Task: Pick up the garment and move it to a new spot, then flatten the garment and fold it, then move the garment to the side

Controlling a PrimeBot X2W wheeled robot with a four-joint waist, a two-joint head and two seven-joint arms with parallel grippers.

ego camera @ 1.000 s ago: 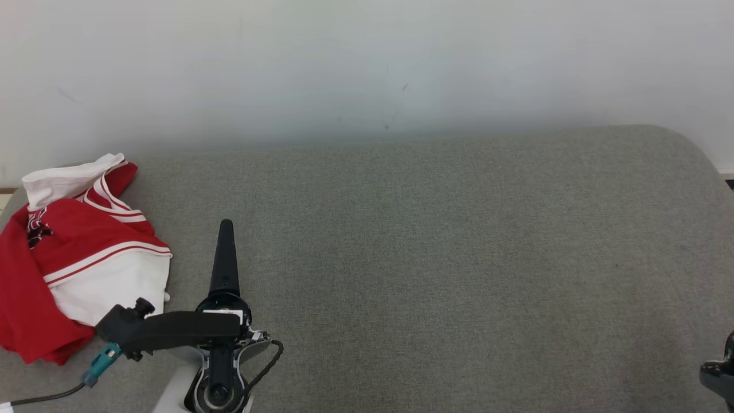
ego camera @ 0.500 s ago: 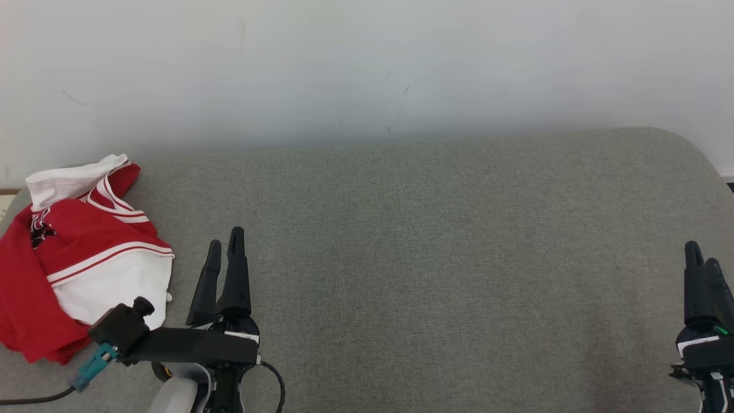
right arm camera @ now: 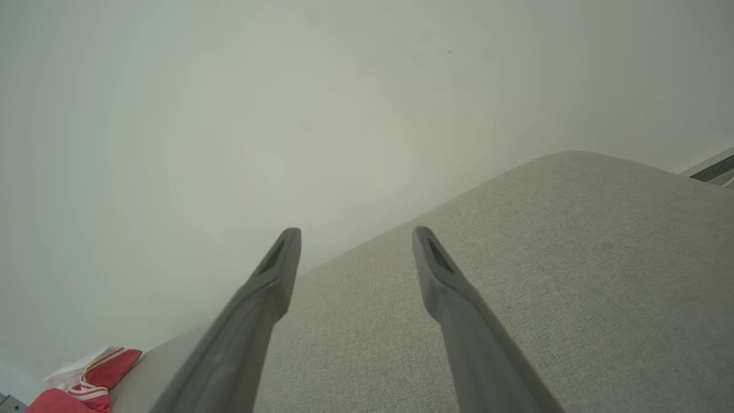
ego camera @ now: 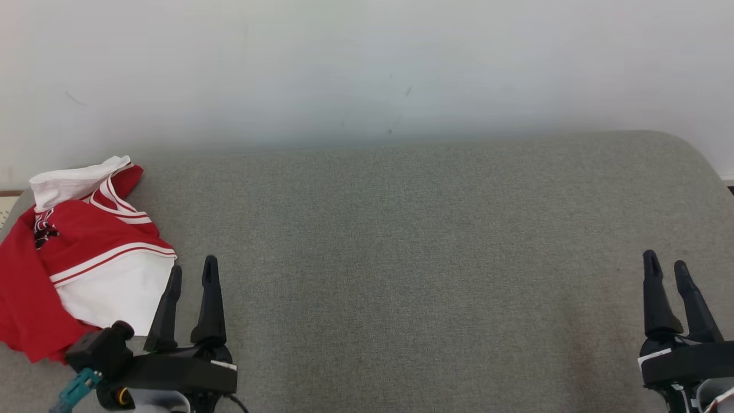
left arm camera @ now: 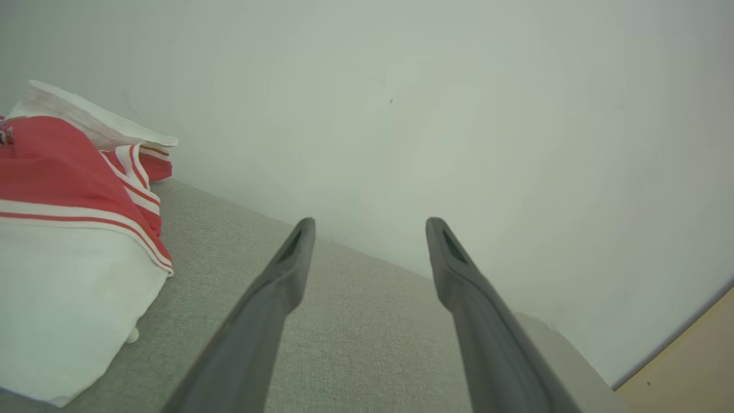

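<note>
On the far left of the head view, the garment (ego camera: 86, 252) lies bunched in a loose heap at the left end of the grey fabric-covered worktop (ego camera: 401, 258), with red cloth, white panels and red-and-white striped trim; part of it hangs toward the left edge. The left tool (ego camera: 192, 267) sits at the lower left, released, its two dark fingers spread and pointing up the view just beside the heap's white panel; whether the nearer finger touches the cloth cannot be told. A teal connector (ego camera: 77, 390) sticks out from the wrist housing below it. The right tool (ego camera: 665, 261) is at the lower right, well apart from the garment, also released with its fingers parted and nothing between them. A pale wall (ego camera: 367, 69) stands behind the worktop.

Along the left wrist view, the left tool (left arm camera: 371, 225) shows both fingers wide apart and empty above the grey surface (left arm camera: 355, 321). The garment (left arm camera: 63, 189) fills the left side, white fold low and red cloth above, close to the left finger but with a strip of grey showing between them. A tan strip (left arm camera: 688, 367) shows at the bottom right corner.

Along the right wrist view, the right tool (right arm camera: 356, 232) is likewise spread and empty over the worktop (right arm camera: 573, 258), whose rounded corner lies to the right. The garment (right arm camera: 86, 378) appears small at the bottom left corner, far from these fingers.
</note>
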